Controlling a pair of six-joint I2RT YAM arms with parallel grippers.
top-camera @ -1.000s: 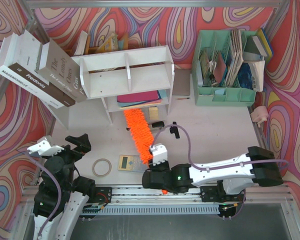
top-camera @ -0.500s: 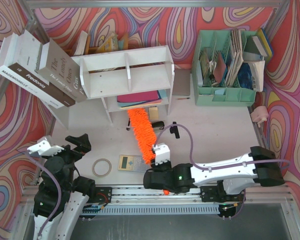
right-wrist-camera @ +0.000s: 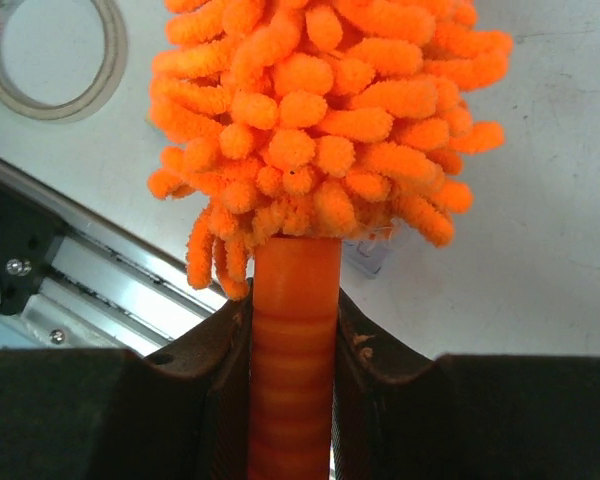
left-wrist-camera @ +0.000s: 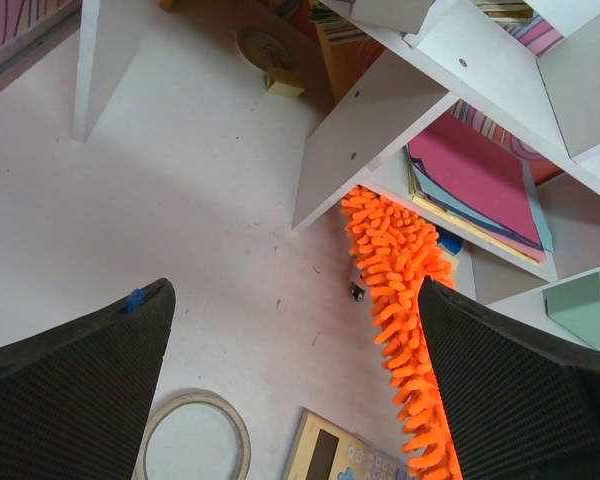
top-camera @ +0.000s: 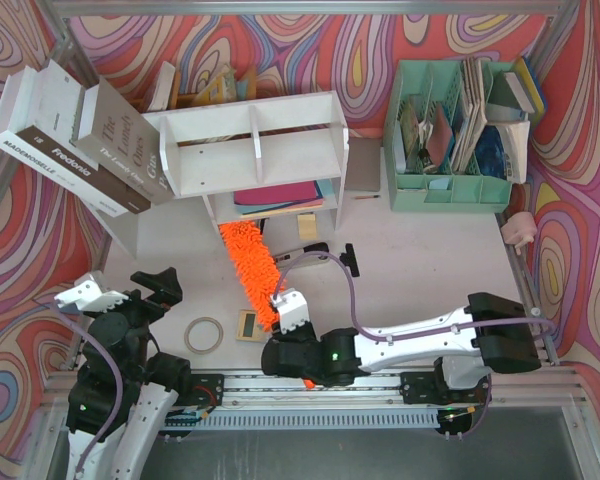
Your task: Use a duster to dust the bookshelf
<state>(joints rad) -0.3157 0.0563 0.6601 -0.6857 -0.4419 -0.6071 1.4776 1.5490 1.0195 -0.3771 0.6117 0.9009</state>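
Note:
The white two-tier bookshelf stands at the back centre, with flat coloured folders on its lower tier; it also shows in the left wrist view. The duster has a fluffy orange head that reaches up-left, its tip at the shelf's lower front edge. My right gripper is shut on the duster's orange handle, with the head just beyond the fingers. My left gripper is open and empty, raised at the near left, apart from the duster head.
Large books stand on top of the shelf's left part. A mint-green file organiser stands at the back right. A tape ring and a small calculator lie near the front. A black clip lies beside the duster.
My right arm has shifted left along the front, and the duster head has swung left, from below the shelf's middle to its lower left part. The left arm has not moved.

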